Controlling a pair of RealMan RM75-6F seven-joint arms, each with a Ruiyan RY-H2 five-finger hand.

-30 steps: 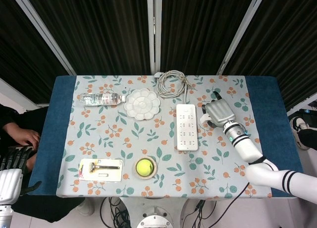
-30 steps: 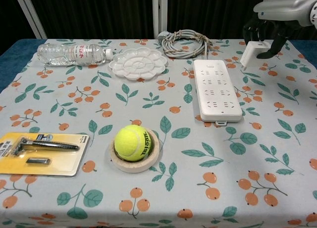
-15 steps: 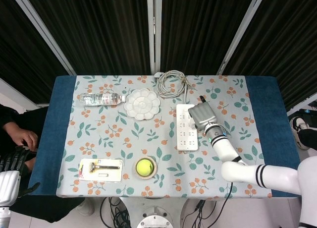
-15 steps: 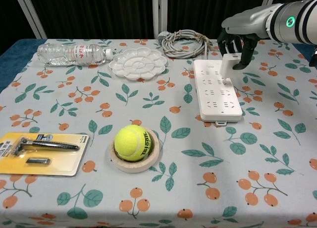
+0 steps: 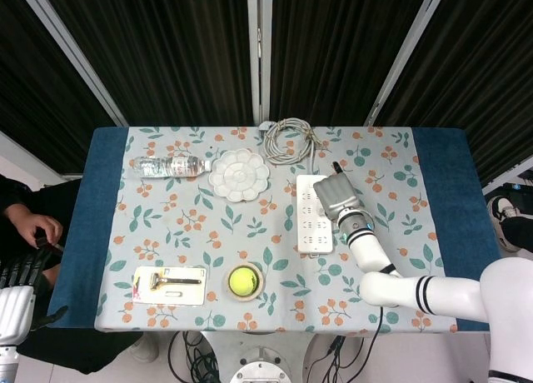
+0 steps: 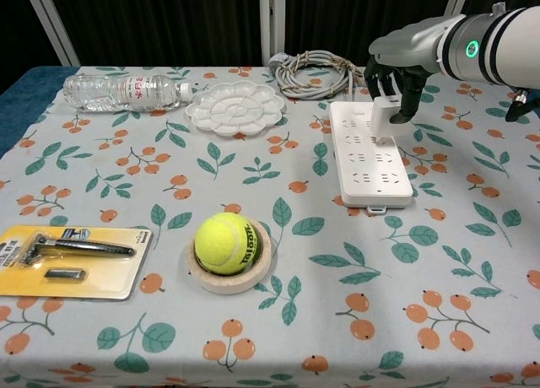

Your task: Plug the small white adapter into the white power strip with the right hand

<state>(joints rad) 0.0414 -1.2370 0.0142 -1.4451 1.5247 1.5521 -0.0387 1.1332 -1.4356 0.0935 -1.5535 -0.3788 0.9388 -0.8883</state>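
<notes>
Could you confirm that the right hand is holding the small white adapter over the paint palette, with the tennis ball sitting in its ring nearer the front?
Not quite: in the chest view the right hand holds the small white adapter over the white power strip, not the paint palette. The tennis ball does sit in its ring.

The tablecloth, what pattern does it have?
The tablecloth is pale with green leaves and orange berries, clearest in the chest view.

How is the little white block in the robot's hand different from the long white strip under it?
The adapter is small and blocky, held upright by the right hand; the power strip is long and lies flat on the table, covered in sockets. The strip trails a cable; the adapter shows none. Both are white.
</notes>
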